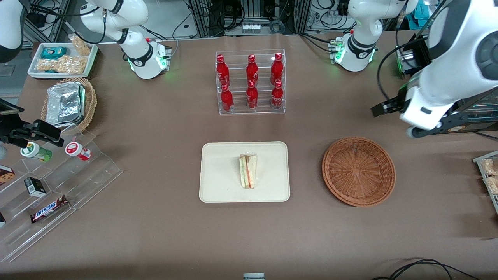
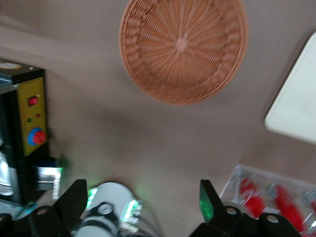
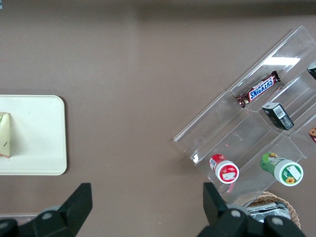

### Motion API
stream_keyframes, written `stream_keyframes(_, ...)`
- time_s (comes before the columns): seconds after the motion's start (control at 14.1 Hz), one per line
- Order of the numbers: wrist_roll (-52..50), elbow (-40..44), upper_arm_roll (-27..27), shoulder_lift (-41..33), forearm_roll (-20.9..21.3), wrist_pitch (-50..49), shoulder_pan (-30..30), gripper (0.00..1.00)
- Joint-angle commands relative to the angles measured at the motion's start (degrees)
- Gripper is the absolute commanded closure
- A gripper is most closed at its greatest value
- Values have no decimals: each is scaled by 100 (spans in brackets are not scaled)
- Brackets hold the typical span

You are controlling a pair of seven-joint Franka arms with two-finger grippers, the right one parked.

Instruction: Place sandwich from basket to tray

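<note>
Already the sandwich (image 1: 249,170) is seen lying on the tray (image 1: 218,171), the basket (image 1: 358,170) emptied; the tool (image 2: 143,202) is held apart, raised above the surface near the basket.

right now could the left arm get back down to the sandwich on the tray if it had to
Probably yes. The sandwich lies uncovered on the tray, nothing stands over it, and the open gripper hangs empty above the table near the basket.

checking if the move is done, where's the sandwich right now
In the front view the sandwich lies on the cream tray, beside the empty basket; the open gripper hangs high above the table.
</note>
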Motion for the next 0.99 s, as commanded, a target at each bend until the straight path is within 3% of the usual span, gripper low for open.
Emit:
stream_keyframes(0.0, 1002, -101, -29, -395, -9, -213, 403, 0)
stream_keyframes(0.28, 1172, 153, 383, -431, 8, -187, 36, 0)
stream_keyframes(0.92, 1540, 321, 525, -387, 52, -328, -203, 0)
